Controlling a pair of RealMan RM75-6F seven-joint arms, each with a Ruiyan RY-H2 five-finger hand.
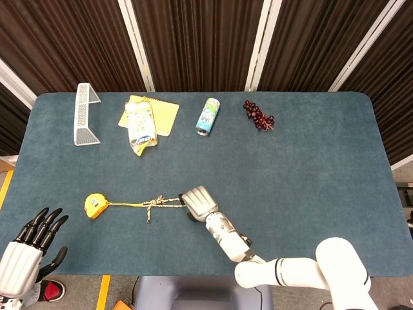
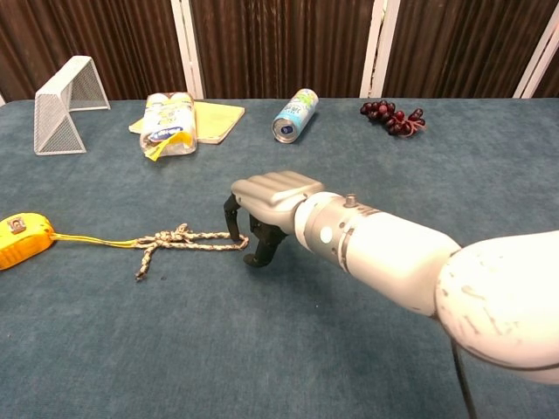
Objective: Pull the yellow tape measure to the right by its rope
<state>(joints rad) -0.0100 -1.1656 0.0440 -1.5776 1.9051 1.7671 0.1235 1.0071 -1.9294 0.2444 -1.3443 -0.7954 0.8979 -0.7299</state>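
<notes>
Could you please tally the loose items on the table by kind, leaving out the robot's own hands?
Tape measure with rope: 1
Wire goal: 1
Yellow notepad: 1
Plastic packet: 1
Drink can: 1
Grape bunch: 1
Total: 6

A table (image 1: 310, 161) holds everything. Along its far edge, from left to right, stand a small wire goal (image 1: 84, 115), a notepad (image 1: 165, 115) with a packet (image 1: 141, 126) lying on it, a can (image 1: 208, 117) on its side, and a bunch of grapes (image 1: 258, 115). Nearer the front, at the left, lies the tape measure (image 1: 95, 205). Its rope (image 1: 145, 204) runs rightward across the table to a knotted loop. The right hand (image 1: 197, 202) sits over the loop's right end, fingers (image 2: 232, 218) pointing down beside it. The left hand (image 1: 29, 248) hangs off the front left corner, well apart from the tape measure.
</notes>
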